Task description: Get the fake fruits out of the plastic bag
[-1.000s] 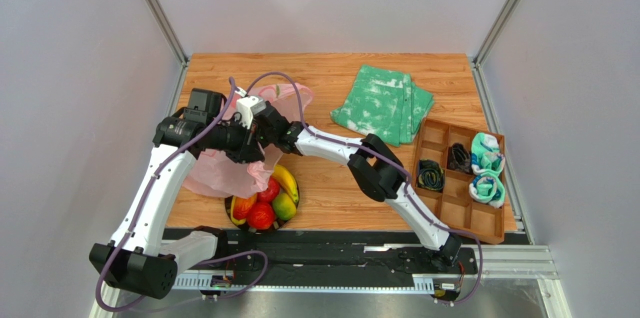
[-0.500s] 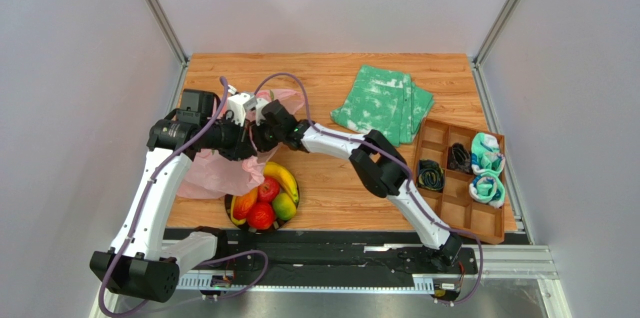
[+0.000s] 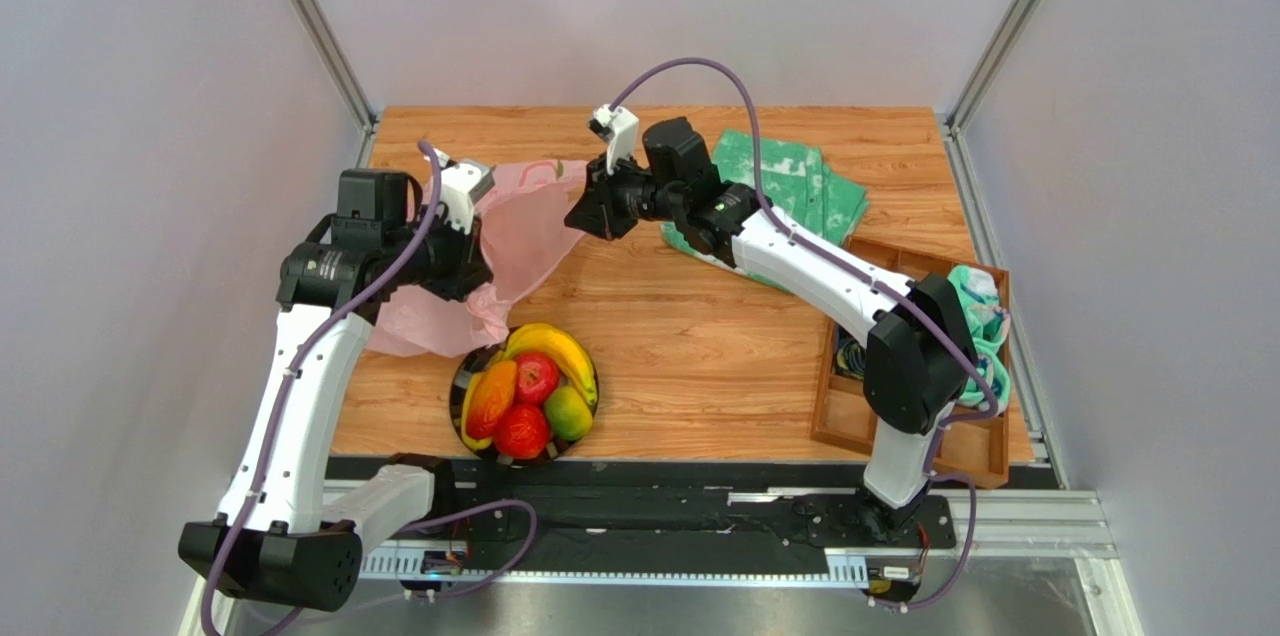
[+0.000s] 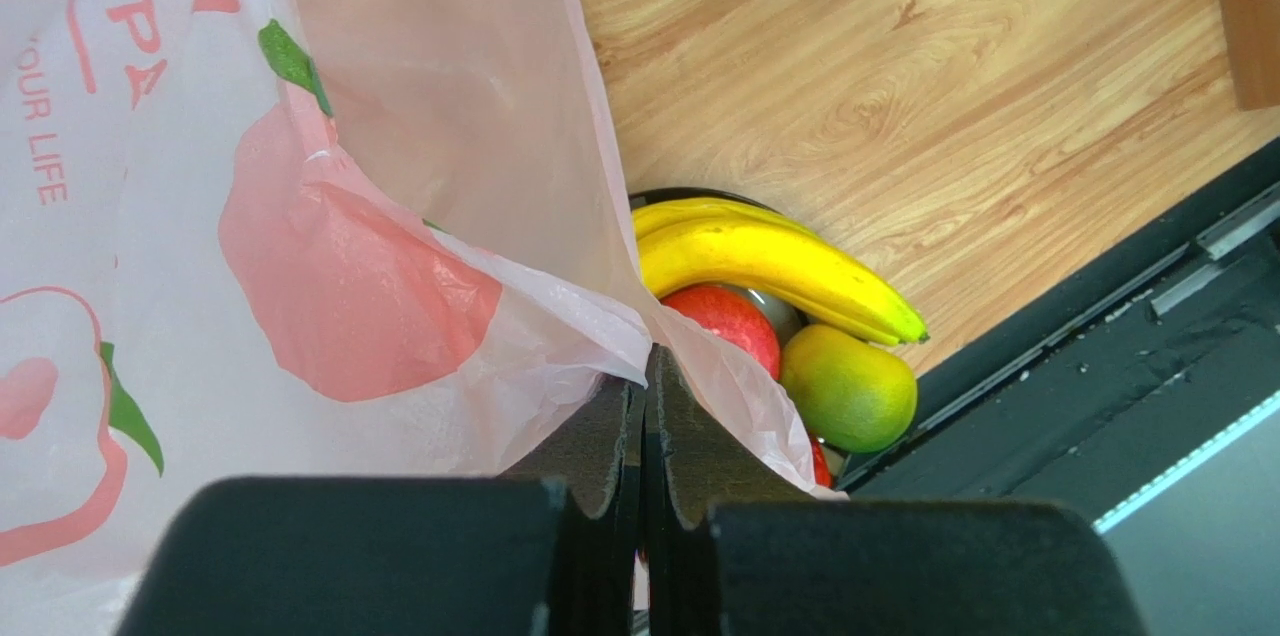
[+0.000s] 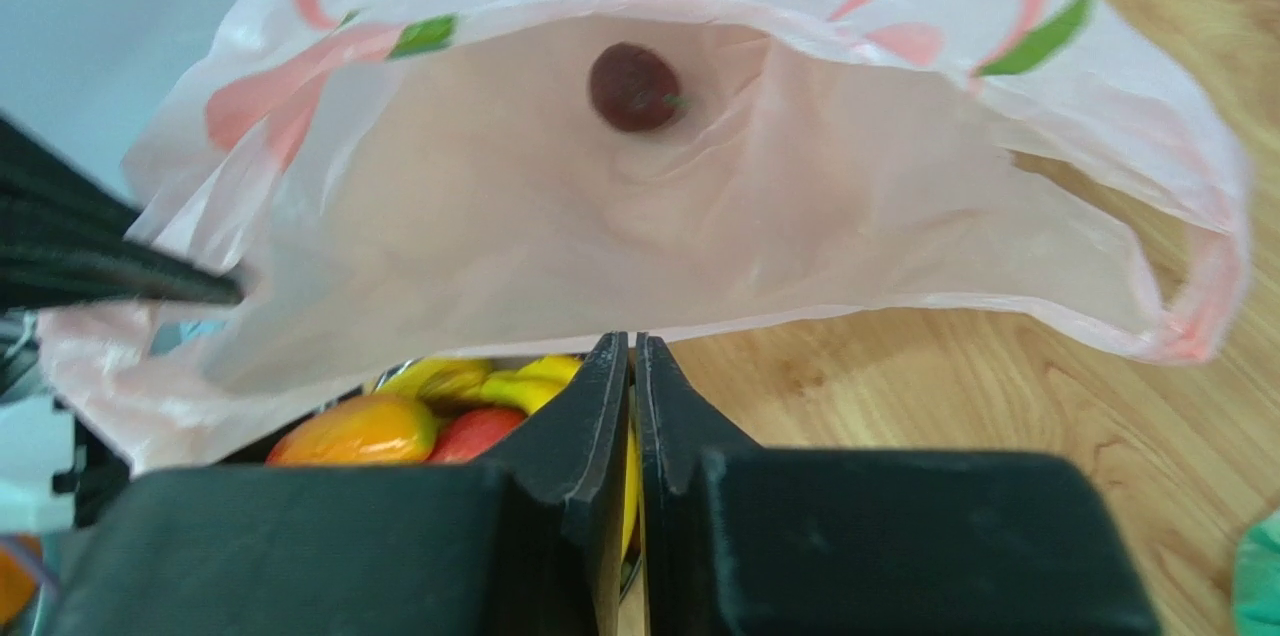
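The pink plastic bag [image 3: 519, 231] hangs from my left gripper above the table. My left gripper [image 4: 646, 366] is shut on one fold of the bag [image 4: 301, 216]. My right gripper [image 5: 631, 344] is nearly shut and empty, in front of the bag's open mouth. A dark purple plum [image 5: 634, 84] lies inside the bag. The other fake fruits fill a black bowl [image 3: 478, 359] below: bananas [image 4: 766, 269], a red apple [image 4: 729, 329], a green mango [image 4: 849, 389] and more. From above, the right gripper [image 3: 579, 212] is right of the left gripper [image 3: 478, 258].
A folded green-and-white cloth [image 3: 796, 194] lies at the back right, partly under the right arm. A wooden compartment tray [image 3: 909, 426] with rolled socks [image 3: 977, 336] stands along the right edge. The bowl sits near the table's front edge.
My right gripper has shut and swung back and to the right. The left gripper has shifted slightly left with its fold of the bag.
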Robot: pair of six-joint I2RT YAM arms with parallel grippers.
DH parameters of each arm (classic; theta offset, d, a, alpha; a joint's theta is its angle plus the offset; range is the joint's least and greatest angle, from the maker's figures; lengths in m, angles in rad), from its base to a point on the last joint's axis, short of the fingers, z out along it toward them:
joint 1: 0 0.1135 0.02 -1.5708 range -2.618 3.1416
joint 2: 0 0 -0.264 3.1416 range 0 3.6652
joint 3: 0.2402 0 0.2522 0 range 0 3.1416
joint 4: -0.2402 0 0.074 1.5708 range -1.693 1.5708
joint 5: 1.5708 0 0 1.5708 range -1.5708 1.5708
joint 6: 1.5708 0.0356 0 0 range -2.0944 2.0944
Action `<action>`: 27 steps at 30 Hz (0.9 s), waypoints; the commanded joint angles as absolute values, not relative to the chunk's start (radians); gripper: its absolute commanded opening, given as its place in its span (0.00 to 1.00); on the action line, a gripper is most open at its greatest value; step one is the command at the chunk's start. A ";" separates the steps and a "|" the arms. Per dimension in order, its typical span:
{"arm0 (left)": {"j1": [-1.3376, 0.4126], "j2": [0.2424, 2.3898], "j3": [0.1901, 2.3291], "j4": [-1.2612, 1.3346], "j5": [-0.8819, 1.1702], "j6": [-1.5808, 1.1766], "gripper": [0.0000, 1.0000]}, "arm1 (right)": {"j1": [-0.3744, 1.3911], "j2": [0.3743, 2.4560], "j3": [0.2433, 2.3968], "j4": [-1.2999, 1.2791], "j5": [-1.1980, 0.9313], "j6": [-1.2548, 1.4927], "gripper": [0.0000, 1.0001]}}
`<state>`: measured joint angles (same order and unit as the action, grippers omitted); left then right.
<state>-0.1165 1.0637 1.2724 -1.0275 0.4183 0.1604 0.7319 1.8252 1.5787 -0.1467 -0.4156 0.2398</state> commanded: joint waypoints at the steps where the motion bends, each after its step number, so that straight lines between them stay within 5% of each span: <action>1: -0.110 1.037 1.334 -1.005 0.493 0.238 0.00 | 0.756 1.781 1.545 -0.212 -0.486 0.181 0.10; 3: -0.110 1.043 1.362 -1.011 0.575 0.241 0.00 | 0.755 1.770 1.531 -0.219 -0.459 0.169 0.13; 7: -0.112 1.075 1.419 -1.054 0.675 0.244 0.00 | 0.764 1.773 1.519 -0.198 -0.437 0.190 0.41; 10: -0.117 1.045 1.489 -1.113 0.736 0.270 0.00 | 0.793 1.805 1.551 -0.183 -0.420 0.186 0.52; 20: -0.120 0.904 1.307 -1.126 0.568 0.302 0.00 | 0.882 1.996 1.640 -0.153 -0.377 0.215 0.54; 27: -0.114 0.876 1.261 -1.130 0.587 0.276 0.00 | 0.949 2.127 1.715 -0.173 -0.126 0.267 0.74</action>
<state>-0.1173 0.8925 1.2579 -1.1381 0.5632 0.2859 0.9234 2.0804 1.6276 -0.1864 -0.2924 0.2291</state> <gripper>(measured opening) 0.007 0.718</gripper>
